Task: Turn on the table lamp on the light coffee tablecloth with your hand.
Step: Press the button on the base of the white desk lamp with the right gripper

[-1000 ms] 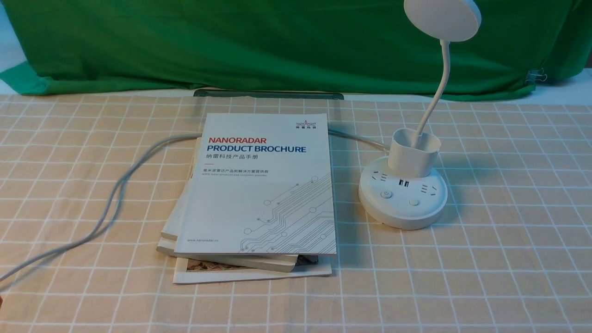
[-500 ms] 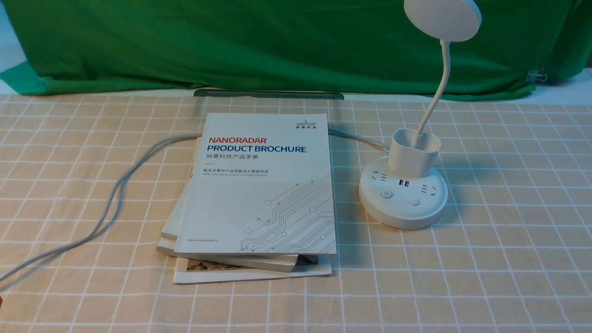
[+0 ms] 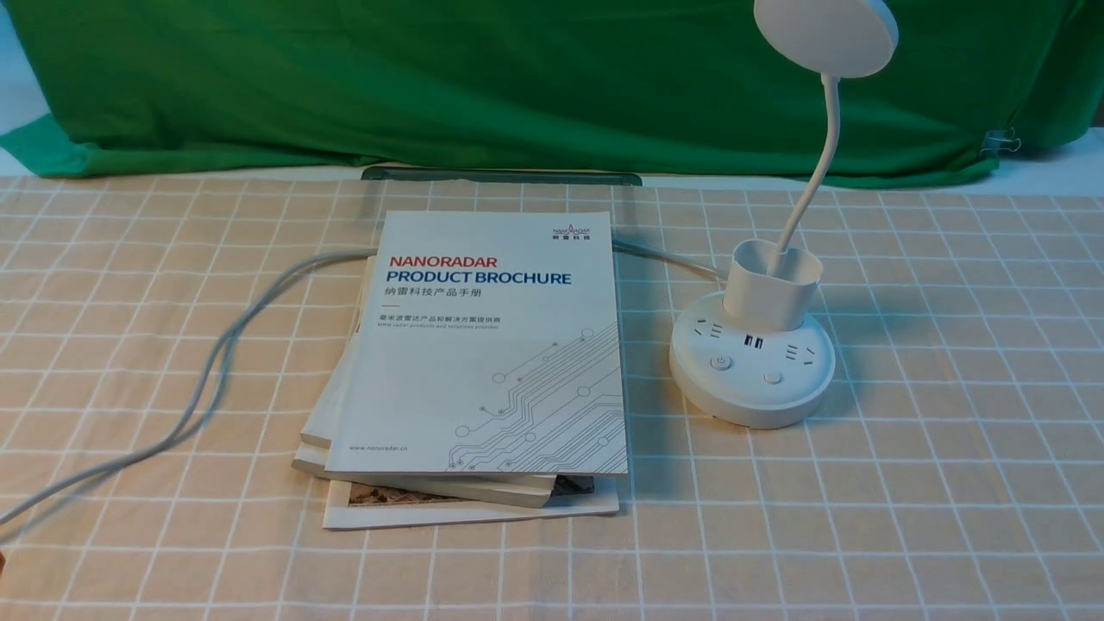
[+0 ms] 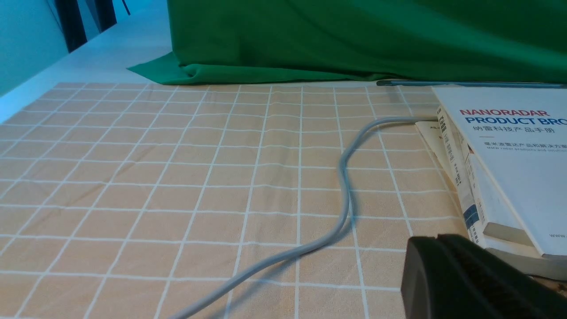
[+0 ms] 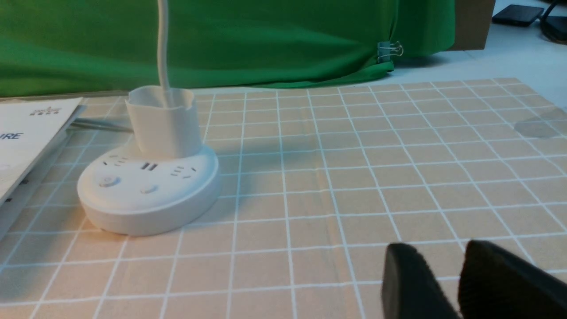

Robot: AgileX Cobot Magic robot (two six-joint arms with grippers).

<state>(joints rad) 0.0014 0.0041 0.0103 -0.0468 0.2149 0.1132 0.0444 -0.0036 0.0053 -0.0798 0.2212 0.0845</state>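
The white table lamp (image 3: 750, 362) stands at the right on the light coffee tablecloth (image 3: 949, 483). Its disc head (image 3: 825, 30) is dark, and its puck base carries two buttons (image 3: 720, 363). Neither gripper shows in the front view. In the right wrist view the lamp base (image 5: 148, 195) is ahead and well apart from my right gripper (image 5: 443, 252), whose jaws stand a little apart and hold nothing. In the left wrist view my left gripper (image 4: 436, 241) has its jaws pressed together and holds nothing. It is well above the cloth, short of the books.
A stack of brochures (image 3: 492, 345) lies left of the lamp. A grey cable (image 3: 216, 362) runs from behind the stack off to the front left and shows in the left wrist view (image 4: 343, 177). A green backdrop cloth (image 3: 431, 78) hangs along the back.
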